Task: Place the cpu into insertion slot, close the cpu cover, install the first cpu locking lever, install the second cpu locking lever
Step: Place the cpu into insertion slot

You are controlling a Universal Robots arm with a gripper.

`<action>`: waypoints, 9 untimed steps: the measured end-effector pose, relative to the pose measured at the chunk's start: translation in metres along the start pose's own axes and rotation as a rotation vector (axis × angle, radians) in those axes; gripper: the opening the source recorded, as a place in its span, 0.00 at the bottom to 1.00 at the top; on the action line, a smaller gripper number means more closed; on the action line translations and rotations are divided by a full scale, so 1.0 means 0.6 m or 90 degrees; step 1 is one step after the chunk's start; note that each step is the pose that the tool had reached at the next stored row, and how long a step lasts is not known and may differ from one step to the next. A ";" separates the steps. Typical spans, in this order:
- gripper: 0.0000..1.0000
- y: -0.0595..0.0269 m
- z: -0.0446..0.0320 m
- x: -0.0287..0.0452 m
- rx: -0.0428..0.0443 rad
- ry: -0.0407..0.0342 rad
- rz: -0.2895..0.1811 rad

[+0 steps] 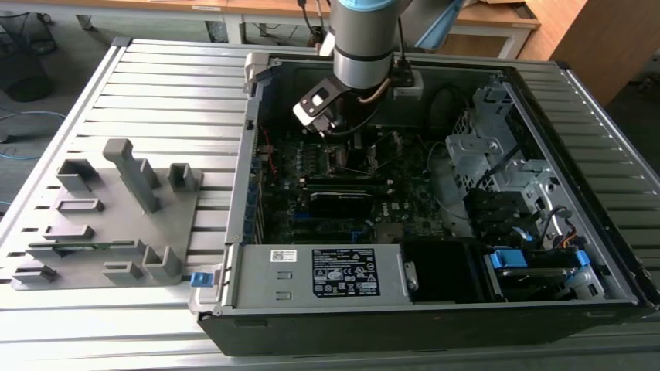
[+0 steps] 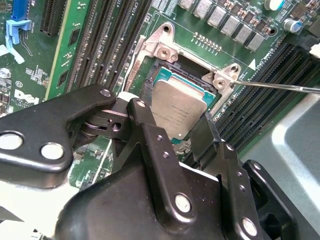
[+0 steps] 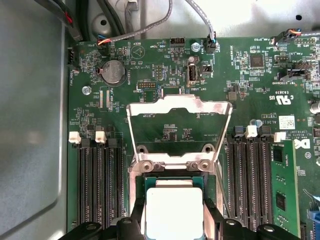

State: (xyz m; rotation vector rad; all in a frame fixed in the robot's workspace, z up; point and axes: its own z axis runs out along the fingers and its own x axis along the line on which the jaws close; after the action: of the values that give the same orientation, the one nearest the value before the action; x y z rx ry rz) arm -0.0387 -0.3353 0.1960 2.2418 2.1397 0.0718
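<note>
In both wrist views the cpu [image 2: 177, 112] [image 3: 174, 210], a flat square chip with a pale silver face, lies in or just over the insertion slot [image 2: 182, 70]. My gripper [image 2: 170, 119] [image 3: 174, 229] straddles it. One black finger [image 2: 145, 130] presses one edge and the other finger [image 2: 207, 137] presses the opposite edge. The cpu cover [image 3: 177, 104], a thin silvery frame with a square window, is swung open and lies back over the green board. A thin locking lever wire [image 2: 280, 86] sticks out beside the socket. In the exterior view my gripper [image 1: 332, 131] hangs over the motherboard.
Long black memory slots [image 3: 97, 185] flank the socket on both sides, and a green memory stick [image 3: 285, 185] stands in one. Cables [image 3: 150, 30] run along the board's edge. In the exterior view a grey fixture [image 1: 113, 216] lies at the left and a power supply [image 1: 330, 274] sits in front.
</note>
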 end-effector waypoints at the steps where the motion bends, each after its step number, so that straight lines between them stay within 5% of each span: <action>1: 0.54 -0.001 0.001 0.000 -0.0021 0.0001 0.000; 9: 0.54 -0.005 0.002 -0.001 -0.0069 0.0004 0.000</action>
State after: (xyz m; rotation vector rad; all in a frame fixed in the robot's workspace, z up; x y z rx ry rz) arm -0.0416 -0.3356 0.1948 2.2361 2.1345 0.0840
